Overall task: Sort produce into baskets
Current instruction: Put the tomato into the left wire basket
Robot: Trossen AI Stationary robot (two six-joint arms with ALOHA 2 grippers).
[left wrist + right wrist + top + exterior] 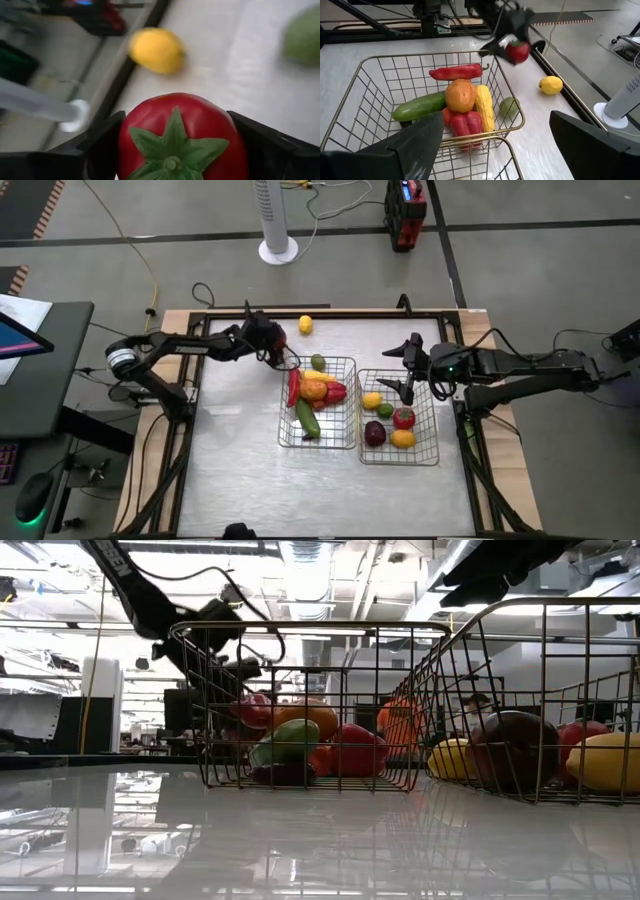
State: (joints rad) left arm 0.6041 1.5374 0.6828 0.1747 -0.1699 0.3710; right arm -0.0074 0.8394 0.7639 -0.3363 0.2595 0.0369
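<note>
A red tomato with a green calyx sits between the fingers of my left gripper, beyond the left basket's far left corner. That basket holds a long red pepper, a cucumber, an orange fruit and other pieces. A lemon lies on the table near the far edge, and a lime lies by the left basket's far wall. My right gripper hangs open above the right basket, which holds lemons, a plum and red fruit. My left gripper has the tomato pinched between its two fingers, one on each of its round sides. The fingers come slanting down from the table's left side, and the calyx faces back toward the wrist. The tomato is clear of the table.
The table has a dark raised frame around it. Beyond the far edge stand a white fan base and a red device. The shiny tabletop left of the baskets carries nothing.
</note>
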